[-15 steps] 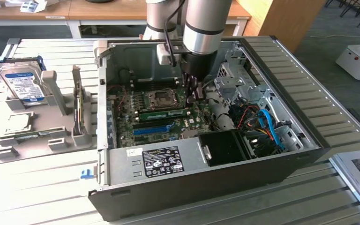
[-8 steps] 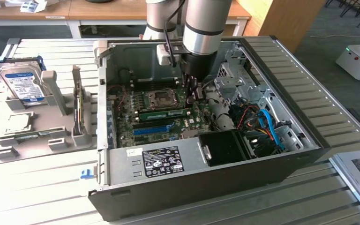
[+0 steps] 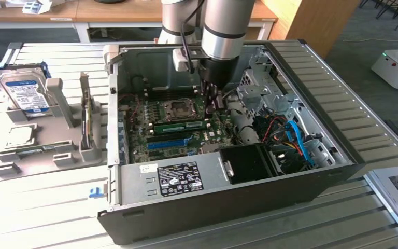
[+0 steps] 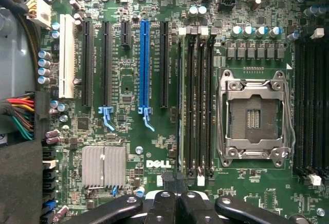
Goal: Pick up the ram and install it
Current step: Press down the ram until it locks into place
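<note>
The ram [image 3: 179, 125] is a slim green stick standing in a memory slot of the motherboard, just beside the CPU socket [image 3: 178, 108]. In the wrist view the ram [image 4: 181, 100] shows edge-on as a thin pale-green strip next to several empty black slots. My gripper [image 3: 210, 106] reaches down into the open computer case, over the end of the ram toward the exterior view's right. Its dark fingers [image 4: 163, 199] are shut together with nothing between them, right at the ram's end. I cannot tell whether they touch it.
The case walls [image 3: 119, 104] hem in the arm. A power supply [image 3: 178, 179], black fan shroud [image 3: 251, 162] and coloured cables [image 3: 292, 137] fill the near side. A grey rack outside the case holds a hard drive [image 3: 25, 93] and an expansion card [image 3: 86, 122].
</note>
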`<state>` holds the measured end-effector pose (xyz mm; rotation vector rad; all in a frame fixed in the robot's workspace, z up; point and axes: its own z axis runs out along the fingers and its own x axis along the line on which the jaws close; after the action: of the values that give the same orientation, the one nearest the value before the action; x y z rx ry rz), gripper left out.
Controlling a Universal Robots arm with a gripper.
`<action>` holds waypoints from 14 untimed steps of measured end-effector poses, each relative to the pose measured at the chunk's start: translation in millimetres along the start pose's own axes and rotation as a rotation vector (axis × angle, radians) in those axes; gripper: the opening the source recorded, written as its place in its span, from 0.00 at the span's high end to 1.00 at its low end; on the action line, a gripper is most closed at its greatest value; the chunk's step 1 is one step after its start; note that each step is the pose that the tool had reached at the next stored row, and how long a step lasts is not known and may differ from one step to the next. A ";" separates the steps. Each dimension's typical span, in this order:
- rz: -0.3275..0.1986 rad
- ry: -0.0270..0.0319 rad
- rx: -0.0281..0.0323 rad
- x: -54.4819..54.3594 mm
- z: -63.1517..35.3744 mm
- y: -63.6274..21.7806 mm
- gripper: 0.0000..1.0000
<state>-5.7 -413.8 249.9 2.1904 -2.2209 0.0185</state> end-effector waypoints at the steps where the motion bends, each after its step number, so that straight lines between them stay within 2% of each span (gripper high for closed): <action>1: 0.000 0.0000 0.0000 -1.0 0.2 0.0 0.90; 9: 0.000 0.0000 0.0000 -6.9 1.7 0.0 0.90; 14: 0.000 0.0002 -0.0001 -7.0 1.8 0.1 0.90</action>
<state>-5.6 -406.8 247.9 2.1898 -2.2212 0.0186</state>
